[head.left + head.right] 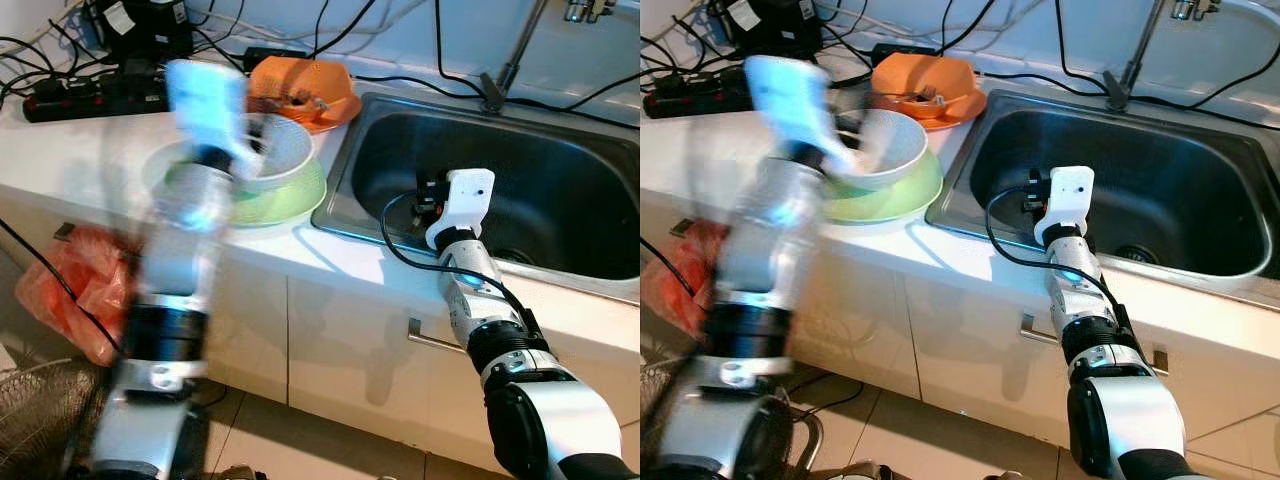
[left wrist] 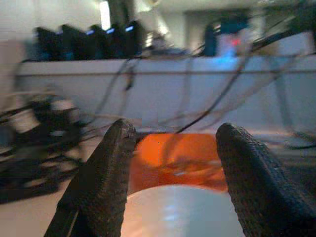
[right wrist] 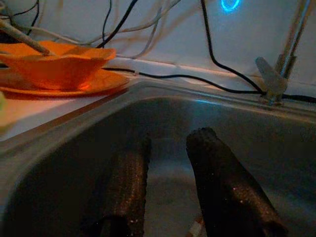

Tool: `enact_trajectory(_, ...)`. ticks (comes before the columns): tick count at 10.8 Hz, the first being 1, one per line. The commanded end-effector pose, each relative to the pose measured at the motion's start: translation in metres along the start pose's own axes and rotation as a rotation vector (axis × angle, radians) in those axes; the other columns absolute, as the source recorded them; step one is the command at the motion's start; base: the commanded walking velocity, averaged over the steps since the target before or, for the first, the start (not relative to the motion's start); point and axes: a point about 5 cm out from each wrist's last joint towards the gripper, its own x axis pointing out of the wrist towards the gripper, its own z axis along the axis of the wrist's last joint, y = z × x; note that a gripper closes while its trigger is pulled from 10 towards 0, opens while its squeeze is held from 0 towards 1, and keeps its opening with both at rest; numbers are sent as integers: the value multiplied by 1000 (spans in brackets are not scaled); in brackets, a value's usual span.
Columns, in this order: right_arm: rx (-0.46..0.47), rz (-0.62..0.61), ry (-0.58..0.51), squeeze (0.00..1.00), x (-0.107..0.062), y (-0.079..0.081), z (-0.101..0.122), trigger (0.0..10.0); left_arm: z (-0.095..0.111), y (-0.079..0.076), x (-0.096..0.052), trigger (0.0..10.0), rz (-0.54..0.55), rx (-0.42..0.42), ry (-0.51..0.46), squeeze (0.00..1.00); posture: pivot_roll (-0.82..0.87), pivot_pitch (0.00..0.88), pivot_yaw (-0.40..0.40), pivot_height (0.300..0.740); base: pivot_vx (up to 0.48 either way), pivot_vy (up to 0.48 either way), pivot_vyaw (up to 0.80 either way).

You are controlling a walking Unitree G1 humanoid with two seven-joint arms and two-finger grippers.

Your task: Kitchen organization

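Reaching over the white countertop, the left gripper sits above the white round bowl, which is nested in a pale green shallow bowl. The arm is blurred in the head views. In the left wrist view both black fingers stand well apart with the white rim between and below them; nothing is held. Whether they touch the rim, cannot tell.

Orange bowl on an orange plate at 1 o'clock from the nested bowls, near the back wall, with a utensil lying in it. Black power strips and cables at 10 o'clock from the bowls. Orange plastic bag hangs off the cabinet front at 8 o'clock.

Right gripper is held level just above the stainless steel sink, at 3 o'clock from the bowls. Fingers parted a little, empty. Some small pale scrap lies on the basin floor below the fingers; too dim to identify.

Progress, as judged: early. Dishes stacked on the counter, none in hand, none in the sink. Left to do: grip the white bowl, move it, then the green and orange ware.
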Motion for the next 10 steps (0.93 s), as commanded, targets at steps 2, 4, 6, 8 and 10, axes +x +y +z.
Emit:
enact_trajectory(2,8,6,-23,0,1,0,4,10000,-7,19,0,10000,97,27,65,0,98,50,-31,740,0,0,0)
enact_trajectory(4,10,16,-19,0,0,2,3,10000,-21,28,-3,10000,143,-34,161,0,98,53,-33,740,0,0,0)
enact_trajectory(6,9,21,-18,0,0,2,3,10000,-31,22,-5,10000,129,-79,227,0,97,55,-32,740,0,0,0)
enact_trajectory(8,9,24,-17,0,0,2,2,10000,-41,17,-7,10000,139,-113,307,0,93,55,-32,740,0,0,0)
enact_trajectory(10,9,28,-17,0,0,2,2,10000,-47,13,-10,10000,162,-118,349,0,92,55,-32,740,0,0,0)
